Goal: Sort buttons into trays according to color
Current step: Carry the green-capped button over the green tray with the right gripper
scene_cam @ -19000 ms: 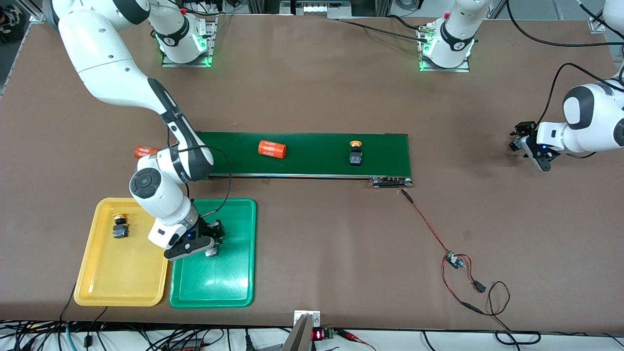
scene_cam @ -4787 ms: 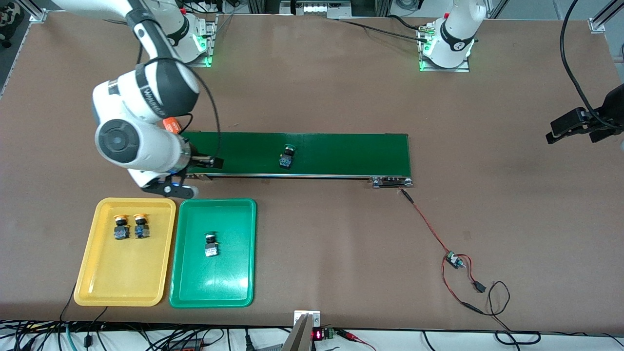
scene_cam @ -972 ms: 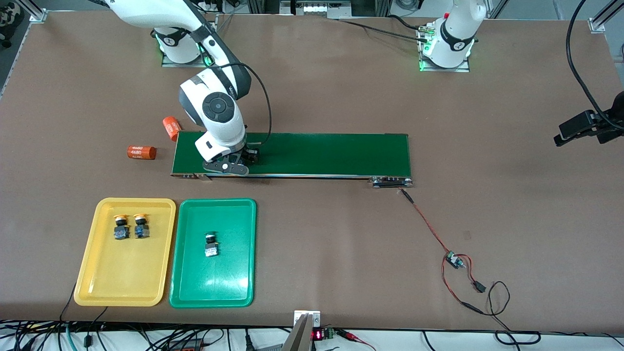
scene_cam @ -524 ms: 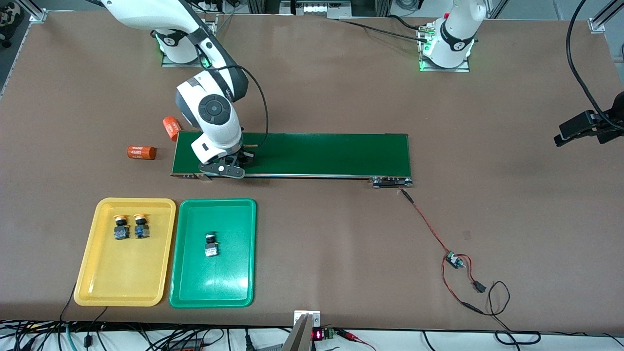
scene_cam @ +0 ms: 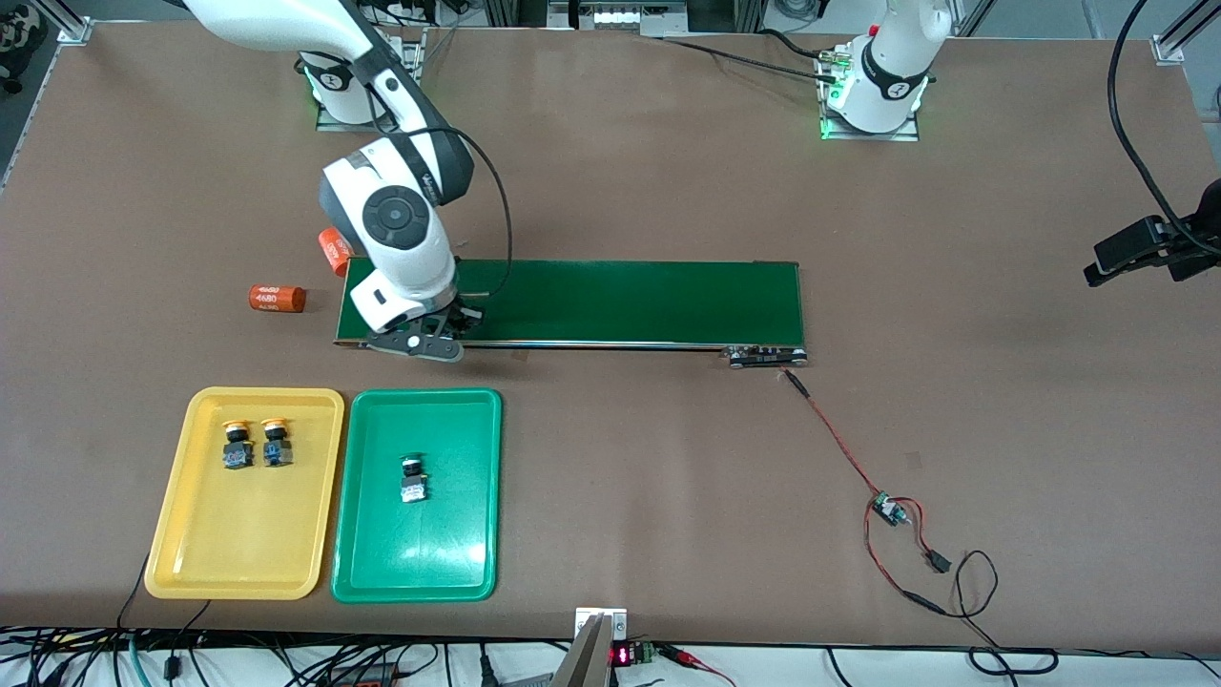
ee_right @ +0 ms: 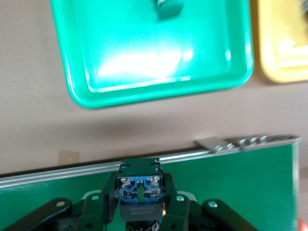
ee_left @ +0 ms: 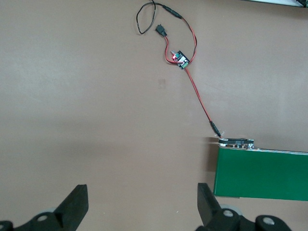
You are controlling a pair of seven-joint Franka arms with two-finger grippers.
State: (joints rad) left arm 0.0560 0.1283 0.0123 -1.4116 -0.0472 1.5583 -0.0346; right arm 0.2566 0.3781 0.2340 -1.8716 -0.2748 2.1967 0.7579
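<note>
My right gripper point(scene_cam: 446, 326) is shut on a button point(ee_right: 138, 192) over the conveyor belt's point(scene_cam: 620, 301) edge nearest the trays. Only the button's black body and blue terminals show; its cap is hidden. The green tray point(scene_cam: 415, 563) holds one green button point(scene_cam: 413, 480). The yellow tray point(scene_cam: 243, 563) holds two yellow-orange buttons point(scene_cam: 236, 447) point(scene_cam: 275, 444) side by side. Both trays also show in the right wrist view, the green one point(ee_right: 144, 62) and the yellow one point(ee_right: 284, 48). My left gripper point(ee_left: 140, 207) is open and empty, waiting above bare table at the left arm's end point(scene_cam: 1121, 256).
Two orange "4680" cylinders lie off the belt at the right arm's end, one point(scene_cam: 277, 299) on the table and one point(scene_cam: 334, 250) against the belt's corner. A red wire with a small circuit board point(scene_cam: 887, 510) runs from the belt's other end toward the front camera.
A green-capped button lay on the belt 4.8 s ago. My right gripper now holds it and has drifted along the belt toward the right arm's end and the trays. The left arm rose, then stayed still.
</note>
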